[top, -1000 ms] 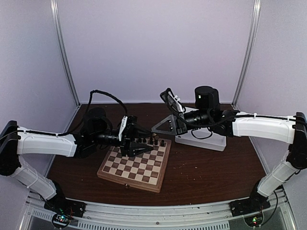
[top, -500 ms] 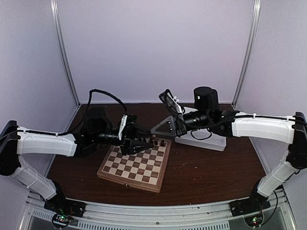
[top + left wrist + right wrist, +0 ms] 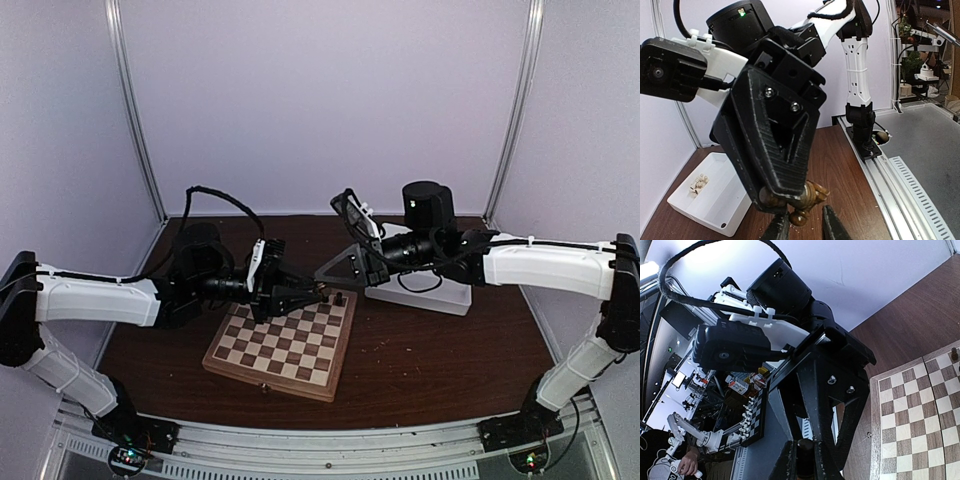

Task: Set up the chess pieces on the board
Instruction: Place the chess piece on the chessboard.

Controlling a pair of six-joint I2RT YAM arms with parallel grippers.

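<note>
Evidently a mid-air handover above the board's far edge

The right tool is pinched tight on a dark brown chess piece, which juts out below its black triangular tips. The left tool meets it tip to tip. Its two fingers stand narrowly parted on either side of the piece's lower end, and a sliver of gap shows on one side. I judge it has no firm hold yet.

The facing pose reads as a pass from one arm to the other. The right arm is the one beside the white tray, which sits toward the far right of the worktop. The left arm covers the board, which lies left of the worktop's middle. Passing in the air probably also lets the piece be taken at a better angle for standing it upright.

The meeting point is just above the board's far edge, toward its far right corner. A dark standing piece shows on the far row near that corner, and the left tool hides whatever else stands there. The nearer squares look bare. Pale pieces lie in the tray, so the setup seems to be at an early stage.
</note>
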